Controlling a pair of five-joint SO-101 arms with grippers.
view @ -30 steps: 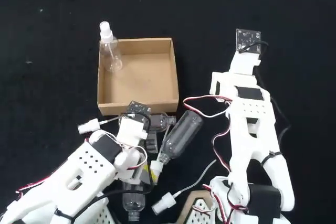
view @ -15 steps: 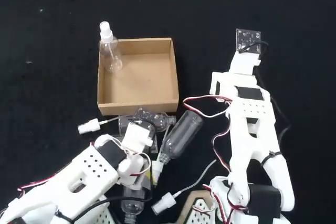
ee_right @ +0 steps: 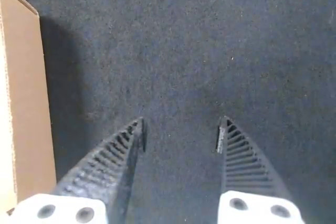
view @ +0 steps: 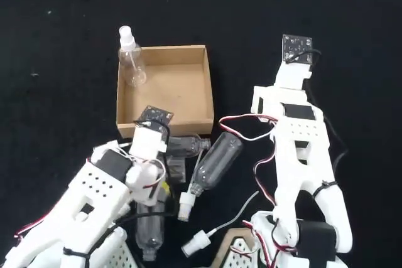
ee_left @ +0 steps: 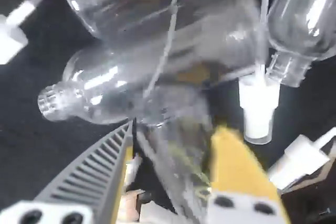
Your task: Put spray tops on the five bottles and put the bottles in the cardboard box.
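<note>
the left arm (view: 100, 192) has swung toward the cardboard box (view: 188, 125), its wrist view showing the left tool (ee_left: 176, 129) clenched on a bottle (ee_left: 184, 166); right tool (ee_right: 181, 129) released.

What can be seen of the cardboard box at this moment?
The cardboard box is a shallow, square, open-topped tray of plain brown card, lying flat on the black table. In the high view, one clear bottle with a white spray top appears to stand inside its far left corner; the rest of its floor is bare. The left arm overlaps the near wall from above, and loose bottles lie just outside that wall.
</note>
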